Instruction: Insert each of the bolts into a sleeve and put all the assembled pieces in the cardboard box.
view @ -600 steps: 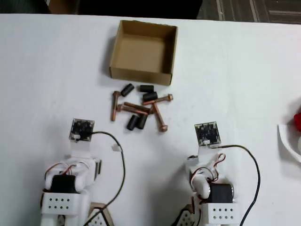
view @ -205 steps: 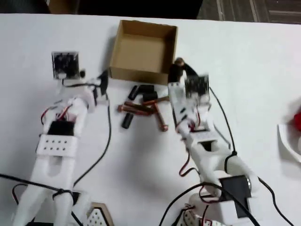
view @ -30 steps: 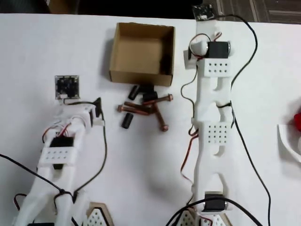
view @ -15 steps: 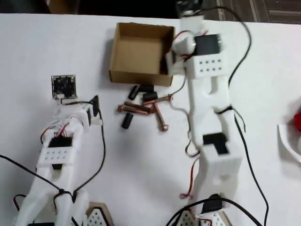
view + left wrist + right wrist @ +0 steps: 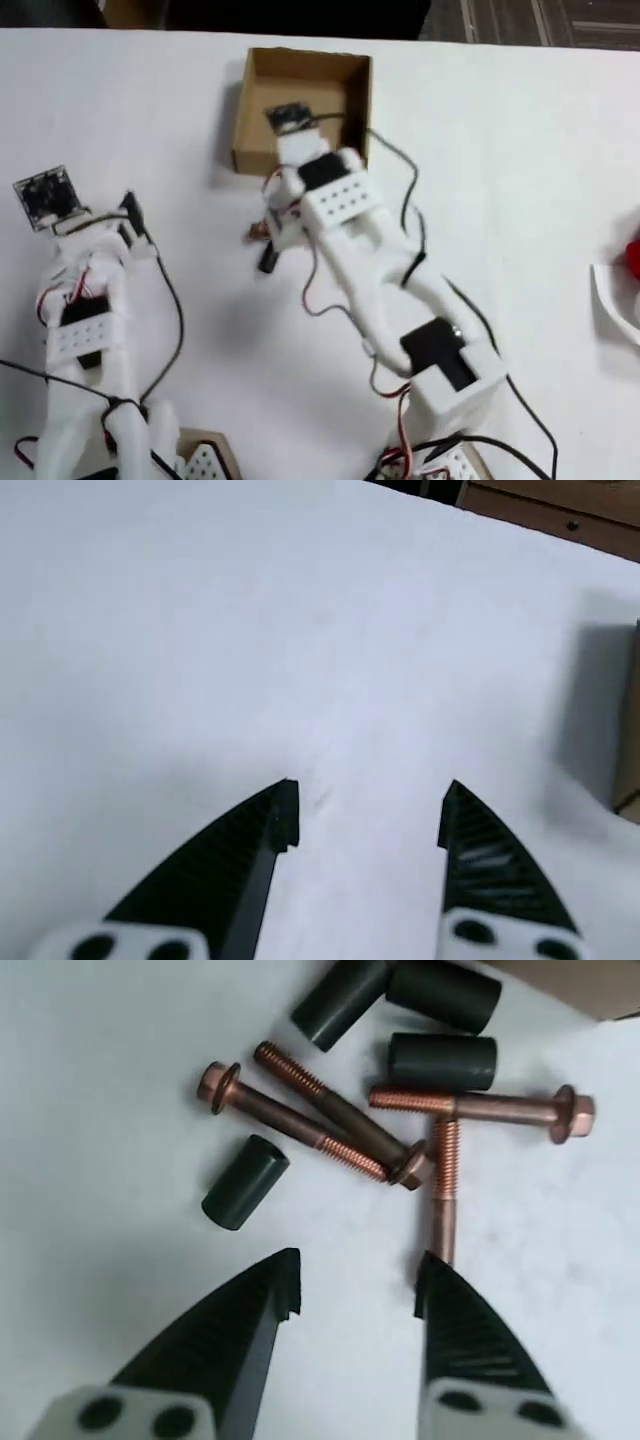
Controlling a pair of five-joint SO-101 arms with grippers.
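Observation:
Several copper bolts [image 5: 300, 1130] lie crossed on the white table, with several black sleeves [image 5: 245, 1182] among them. My right gripper [image 5: 357, 1282] hangs open just short of the pile, and one bolt's shank [image 5: 443, 1205] runs down to the tip of its right finger. In the high view the right arm [image 5: 335, 200] covers most of the pile; one sleeve [image 5: 267, 262] and a bolt end [image 5: 256, 232] stick out beside it. The cardboard box [image 5: 262, 95] stands just beyond. My left gripper [image 5: 365, 815] is open over bare table, off to the left of the pile [image 5: 128, 210].
The box's wall [image 5: 630, 740] shows far off in the left wrist view, and its corner [image 5: 590, 985] in the right wrist view. A white dish with something red [image 5: 625, 290] sits at the table's right edge. A dark floor lies beyond the far edge.
The right arm has swung left from beside the box and pulled back over the bolt pile. The left arm has shifted left, away from the pile.

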